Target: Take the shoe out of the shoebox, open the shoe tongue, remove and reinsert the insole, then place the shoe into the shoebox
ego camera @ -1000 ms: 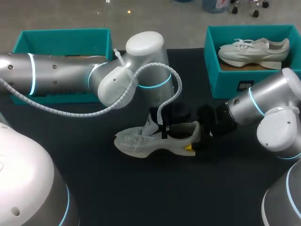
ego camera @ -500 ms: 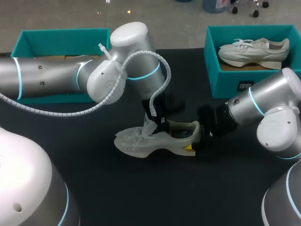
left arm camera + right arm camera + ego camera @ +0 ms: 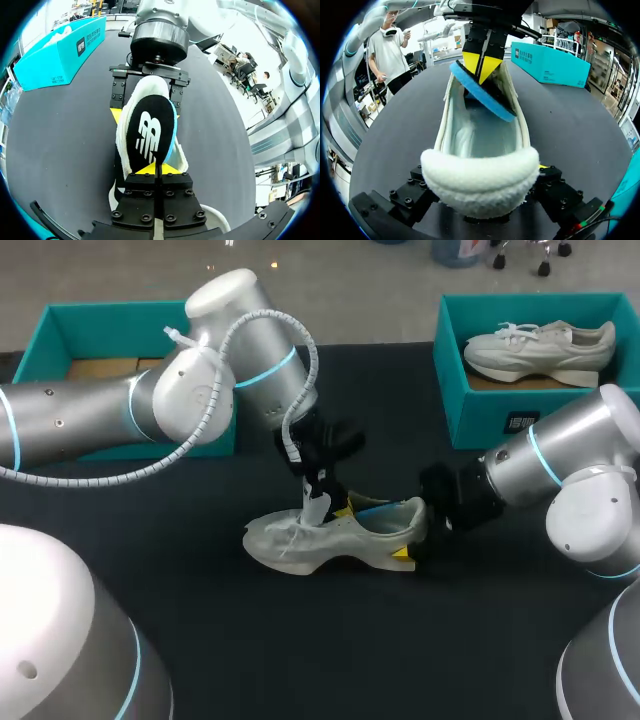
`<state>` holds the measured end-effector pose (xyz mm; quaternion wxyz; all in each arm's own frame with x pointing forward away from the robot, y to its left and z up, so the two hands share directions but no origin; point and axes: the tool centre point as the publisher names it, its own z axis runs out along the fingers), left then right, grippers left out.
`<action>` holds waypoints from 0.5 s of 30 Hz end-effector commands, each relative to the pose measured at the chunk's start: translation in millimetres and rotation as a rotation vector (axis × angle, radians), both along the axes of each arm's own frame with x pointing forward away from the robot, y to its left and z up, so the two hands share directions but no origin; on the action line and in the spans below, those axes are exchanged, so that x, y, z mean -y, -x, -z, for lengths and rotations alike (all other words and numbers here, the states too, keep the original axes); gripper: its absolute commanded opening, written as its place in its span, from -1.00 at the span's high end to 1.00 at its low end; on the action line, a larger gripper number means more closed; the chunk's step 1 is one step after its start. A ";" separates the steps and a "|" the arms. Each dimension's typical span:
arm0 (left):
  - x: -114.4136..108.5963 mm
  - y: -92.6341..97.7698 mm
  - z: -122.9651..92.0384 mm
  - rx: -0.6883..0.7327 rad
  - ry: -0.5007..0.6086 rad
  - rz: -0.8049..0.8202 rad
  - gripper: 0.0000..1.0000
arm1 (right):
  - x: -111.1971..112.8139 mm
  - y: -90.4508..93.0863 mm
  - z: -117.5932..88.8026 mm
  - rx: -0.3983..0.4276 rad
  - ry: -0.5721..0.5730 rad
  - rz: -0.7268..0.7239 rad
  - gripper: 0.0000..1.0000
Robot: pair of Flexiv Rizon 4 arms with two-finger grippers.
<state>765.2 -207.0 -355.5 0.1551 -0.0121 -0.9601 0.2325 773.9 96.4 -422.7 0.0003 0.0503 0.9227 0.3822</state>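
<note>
A pale grey shoe (image 3: 295, 540) stands upright on the black table, toe to the left. My right gripper (image 3: 412, 540) clamps its padded heel (image 3: 480, 182) from both sides. My left gripper (image 3: 325, 502) hangs over the shoe's opening, shut on the middle of the insole (image 3: 150, 132). The insole is black on top with a blue underside (image 3: 487, 100). It tilts up out of the shoe, with its front end still inside toward the toe. In the right wrist view the left gripper's yellow fingertips (image 3: 487, 65) pinch the insole just behind the tongue.
A teal shoebox (image 3: 130, 315) stands at the back left, partly behind my left arm. A second teal box (image 3: 500, 415) at the back right holds another pale shoe (image 3: 540, 345). Bare black table lies in front of the shoe.
My left arm has swung left and back, lifting the insole's rear end up. The right arm and the shoe have kept still.
</note>
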 end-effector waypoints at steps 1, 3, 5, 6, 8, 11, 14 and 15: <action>-4.7 -2.6 -2.5 -0.031 0.047 0.017 1.00 | -0.5 0.9 4.6 0.001 0.004 0.002 1.00; -4.7 -2.9 -4.6 -0.050 0.072 0.026 1.00 | -0.5 0.9 4.6 0.001 0.004 0.002 1.00; -4.7 -2.7 -7.1 -0.063 0.093 0.034 1.00 | -0.5 0.9 4.6 0.001 0.004 0.002 1.00; -5.0 -2.5 -8.5 -0.069 0.103 0.038 1.00 | -0.5 0.9 4.6 0.001 0.004 0.002 1.00; -5.8 -1.5 -11.8 -0.076 0.118 0.046 1.00 | -0.5 0.9 4.6 0.001 0.004 0.002 1.00; -7.3 -0.3 -17.3 -0.098 0.148 0.060 1.00 | -0.5 0.9 4.6 0.001 0.004 0.002 1.00; -8.5 0.4 -25.7 -0.115 0.183 0.073 1.00 | -0.5 0.9 4.6 0.001 0.004 0.002 1.00; -8.9 0.6 -28.7 -0.117 0.187 0.075 1.00 | -0.5 0.9 4.6 0.001 0.004 0.002 1.00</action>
